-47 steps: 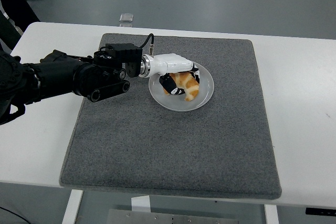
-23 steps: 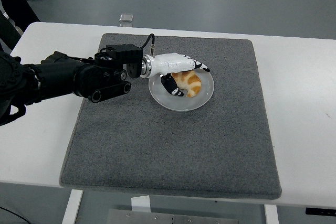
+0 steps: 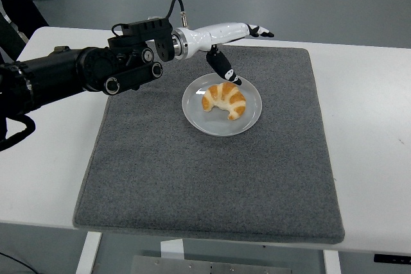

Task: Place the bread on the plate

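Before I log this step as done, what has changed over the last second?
The left hand let go of the croissant and lifted up and back toward the far side of the mat; its fingers are now spread and hold nothing, with only the thumb pointing down toward the bread. The croissant stays on the plate, and plate and mat have not moved.

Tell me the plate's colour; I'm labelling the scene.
White, holding a golden croissant. The plate shows best in the head view.
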